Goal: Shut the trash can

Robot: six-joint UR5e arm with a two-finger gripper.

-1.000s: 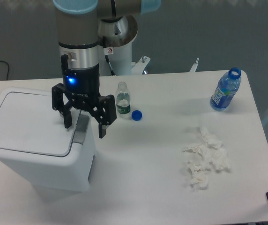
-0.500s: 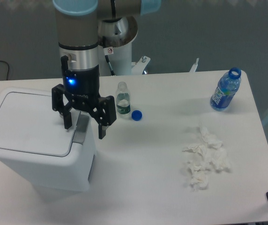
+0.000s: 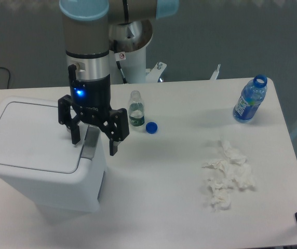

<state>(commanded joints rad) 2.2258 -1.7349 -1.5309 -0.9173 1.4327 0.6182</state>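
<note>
The trash can [image 3: 39, 155] is a large white bin at the left of the table, its flat lid lying down on top. A grey latch strip [image 3: 90, 142] runs along the lid's right edge. My gripper [image 3: 94, 142] hangs open just above that strip, one finger [image 3: 76, 134] over the lid's right edge and the other finger [image 3: 113, 144] past the bin's right side. Nothing is held between the fingers.
A small clear bottle [image 3: 136, 110] without a cap stands just right of the gripper, its blue cap [image 3: 151, 127] beside it. A blue capped bottle [image 3: 250, 99] stands at the far right. Crumpled white tissues [image 3: 227, 175] lie at the right front.
The gripper has shifted very slightly, by a few pixels; the lid and everything else stay as before.
</note>
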